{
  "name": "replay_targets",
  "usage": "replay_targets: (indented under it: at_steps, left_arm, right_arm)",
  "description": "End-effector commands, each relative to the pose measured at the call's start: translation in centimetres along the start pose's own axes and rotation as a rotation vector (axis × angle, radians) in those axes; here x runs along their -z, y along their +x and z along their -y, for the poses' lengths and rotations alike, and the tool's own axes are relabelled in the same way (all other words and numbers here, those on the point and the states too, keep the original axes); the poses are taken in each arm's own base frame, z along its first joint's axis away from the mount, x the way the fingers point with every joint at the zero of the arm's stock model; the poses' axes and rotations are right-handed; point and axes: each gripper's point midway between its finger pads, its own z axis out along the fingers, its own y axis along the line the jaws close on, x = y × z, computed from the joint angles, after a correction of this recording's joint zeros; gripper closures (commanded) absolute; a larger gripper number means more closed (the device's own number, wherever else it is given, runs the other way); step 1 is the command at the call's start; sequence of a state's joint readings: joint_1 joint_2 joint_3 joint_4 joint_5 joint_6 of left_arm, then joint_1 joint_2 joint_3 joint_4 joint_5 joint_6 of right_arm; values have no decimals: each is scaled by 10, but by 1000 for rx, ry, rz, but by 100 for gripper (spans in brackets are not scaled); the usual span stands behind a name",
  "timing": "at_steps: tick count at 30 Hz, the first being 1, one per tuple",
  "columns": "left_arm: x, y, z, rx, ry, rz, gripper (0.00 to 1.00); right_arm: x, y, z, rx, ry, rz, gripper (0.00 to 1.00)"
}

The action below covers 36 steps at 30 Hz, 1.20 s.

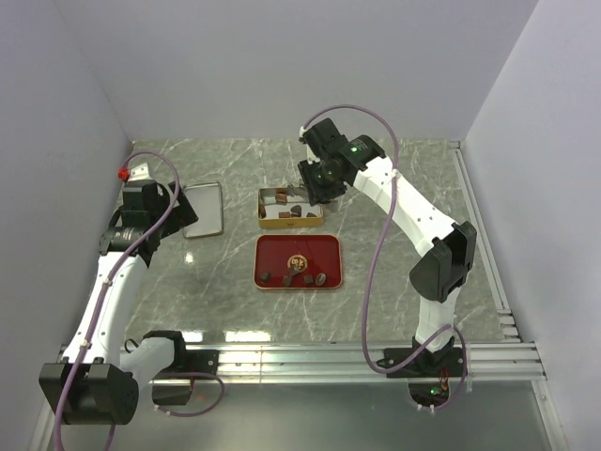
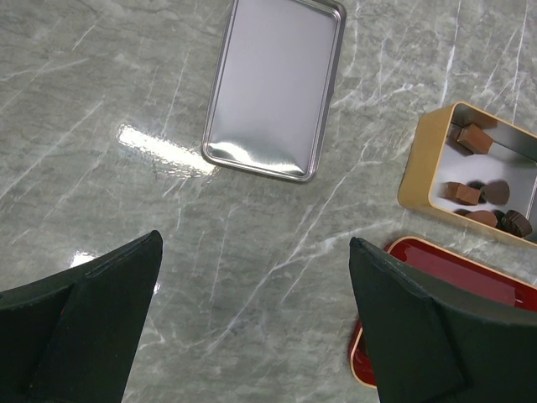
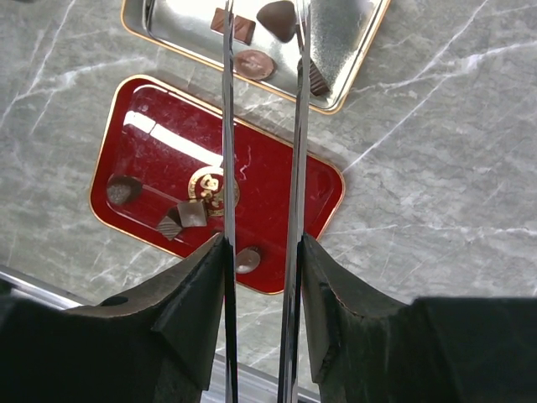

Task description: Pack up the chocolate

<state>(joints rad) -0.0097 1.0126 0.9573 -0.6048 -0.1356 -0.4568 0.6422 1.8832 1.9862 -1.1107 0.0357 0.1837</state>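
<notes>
Grey-veined marble tabletop [image 1: 235,169], white walls round it. Far left: left tool [image 2: 253,252] spread wide, empty, hanging over bare marble, away from the work. Next, a silver lid [image 2: 273,84] lying flat by itself. Then a gold tin [image 2: 417,164] with several pieces of chocolate [image 3: 253,63] in it. Just nearside of it, a red tray [image 3: 277,176] with about four more pieces, loose, two of them touching. Right tool [image 3: 262,243] clamped across long metal tongs [image 3: 227,126], blades parted, reaching over the tin. Tips run out of view, so can't tell if they carry a piece. Reads as mid-transfer, tray to tin, roughly half done. For the next pick: straddle one lone piece, blade tips down on the tray, squeeze gently (small, smooth, likely to squirt out), then lift well clear of the tin wall before letting go.
</notes>
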Motion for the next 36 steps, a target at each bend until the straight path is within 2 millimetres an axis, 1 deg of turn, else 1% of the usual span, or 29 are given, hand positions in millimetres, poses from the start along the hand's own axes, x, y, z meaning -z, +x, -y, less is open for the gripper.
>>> replay_targets:
  at_steps: [1,4,7,9,10,12,13,15,16,20,23,25,30,33,34,36]
  left_arm:
    - [5,-25,8,3,26,69,1]
    - [4,-25,9,5,29,65,0]
    - [3,-24,11,9,37,60,1]
    - [3,-21,11,7,37,53,0]
    - [3,-21,11,7,39,54,1]
    - [3,-18,10,6,39,49,1]
    - [3,-18,10,8,40,47,0]
    - [3,-15,9,10,41,42,0]
    - [4,-13,8,11,40,39,0]
    - [4,-7,7,16,42,29,1]
    - [6,-3,6,19,40,22,1]
    - [7,-2,4,17,38,21,0]
    - [9,3,1,14,29,13,0]
    - [10,4,0,20,27,12,0]
    - [11,5,0,22,27,12,1]
    - [10,6,-1,23,26,10,0]
  right_arm:
    - [21,-17,-2,4,-26,79,55]
    - [29,-6,-2,-5,-33,69,55]
    - [38,10,-7,-5,-51,55,56]
    - [42,26,-8,0,-53,36,56]
    - [45,38,-13,6,-58,20,56]
    - [47,50,-17,10,-65,1,56]
    - [49,63,-22,17,-73,-17,56]
    - [51,74,-28,25,-80,-31,56]
    - [52,85,-33,33,-87,-48,56]
    - [52,110,-46,59,-103,-90,56]
    - [50,123,-54,80,-110,-116,55]
    - [49,128,-56,86,-112,-124,54]
    - [47,138,-63,112,-118,-147,51]
    - [46,141,-65,120,-119,-155,50]
    - [47,146,-69,124,-138,-171,49]
    - [46,148,-72,129,-143,-179,49]
